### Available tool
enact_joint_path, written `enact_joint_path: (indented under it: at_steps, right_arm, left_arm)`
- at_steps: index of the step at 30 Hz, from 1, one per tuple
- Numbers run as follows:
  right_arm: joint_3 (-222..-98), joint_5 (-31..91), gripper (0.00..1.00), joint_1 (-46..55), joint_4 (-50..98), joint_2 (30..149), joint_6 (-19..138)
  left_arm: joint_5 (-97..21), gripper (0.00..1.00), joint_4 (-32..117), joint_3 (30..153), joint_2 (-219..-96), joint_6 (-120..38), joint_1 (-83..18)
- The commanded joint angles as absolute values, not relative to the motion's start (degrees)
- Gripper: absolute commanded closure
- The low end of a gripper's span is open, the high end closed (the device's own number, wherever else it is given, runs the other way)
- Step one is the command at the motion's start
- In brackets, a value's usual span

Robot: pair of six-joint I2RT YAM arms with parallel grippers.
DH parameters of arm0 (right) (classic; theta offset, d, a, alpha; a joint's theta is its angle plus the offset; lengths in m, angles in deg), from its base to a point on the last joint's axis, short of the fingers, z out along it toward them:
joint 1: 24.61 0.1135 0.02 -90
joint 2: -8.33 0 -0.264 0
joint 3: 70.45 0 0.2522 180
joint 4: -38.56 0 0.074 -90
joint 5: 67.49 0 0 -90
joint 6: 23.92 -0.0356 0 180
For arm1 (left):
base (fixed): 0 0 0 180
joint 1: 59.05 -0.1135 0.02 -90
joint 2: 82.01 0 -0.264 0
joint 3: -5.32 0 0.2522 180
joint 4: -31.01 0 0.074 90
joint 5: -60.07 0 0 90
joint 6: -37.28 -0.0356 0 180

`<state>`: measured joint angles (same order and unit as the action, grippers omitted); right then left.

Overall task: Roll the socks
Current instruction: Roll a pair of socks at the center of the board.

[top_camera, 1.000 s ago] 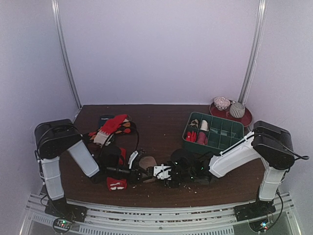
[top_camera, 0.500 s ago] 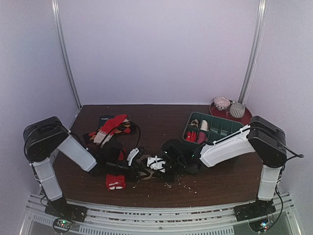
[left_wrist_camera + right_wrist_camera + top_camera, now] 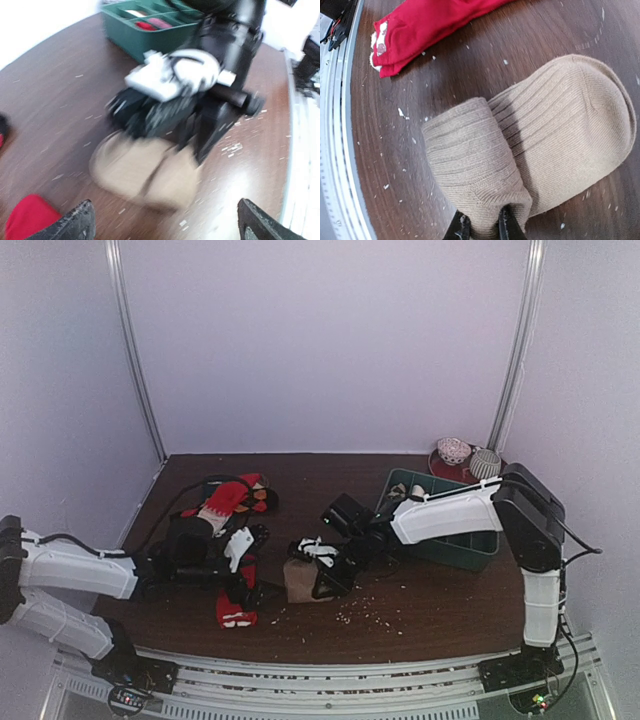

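Pinching the half-rolled tan sock (image 3: 555, 125) on the counter (image 3: 530, 30), the right end effector (image 3: 482, 227) is clamped on it, while the left end effector (image 3: 167, 227) gapes wide near the red sock (image 3: 30, 220).

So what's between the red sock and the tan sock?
Between red sock and tan sock there's just bare table with white crumbs, seen in the right wrist view.
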<state>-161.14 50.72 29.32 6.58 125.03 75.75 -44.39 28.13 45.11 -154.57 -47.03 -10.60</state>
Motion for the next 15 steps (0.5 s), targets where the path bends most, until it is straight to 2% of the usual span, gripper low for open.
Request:
enact_joint_path:
  at_steps: [1,4,9,10,12,13,15]
  right_arm:
    - [-159.3,50.3,0.94,28.9,-12.9,128.7,71.3]
    - [-159.3,50.3,0.94,28.8,-13.4,129.5,70.3]
    - [-160.6,51.9,0.94,28.9,-15.1,131.7,68.8]
    - [-161.4,51.8,0.94,28.9,-16.2,132.2,68.7]
    - [-163.7,51.4,0.94,28.8,-19.3,133.6,69.2]
    - [-164.7,51.3,0.94,28.8,-20.7,134.1,69.5]
    - [-166.8,51.0,0.94,28.8,-23.3,135.8,70.0]
  left_arm:
    - [-31.1,0.02,28.7,40.7,-149.1,-48.2,-10.7]
    - [-22.0,0.02,28.4,40.3,-145.5,-46.5,-10.7]
    - [-18.9,0.02,15.9,35.0,-137.6,-46.8,-10.7]
    - [-20.1,0.02,12.1,33.5,-136.6,-47.3,-10.7]
    - [-29.7,0.02,6.6,31.7,-135.5,-52.0,-10.8]
    - [-33.9,0.05,5.4,31.6,-136.0,-52.7,-10.7]
    - [-39.4,0.20,5.7,32.8,-139.2,-53.1,-10.7]
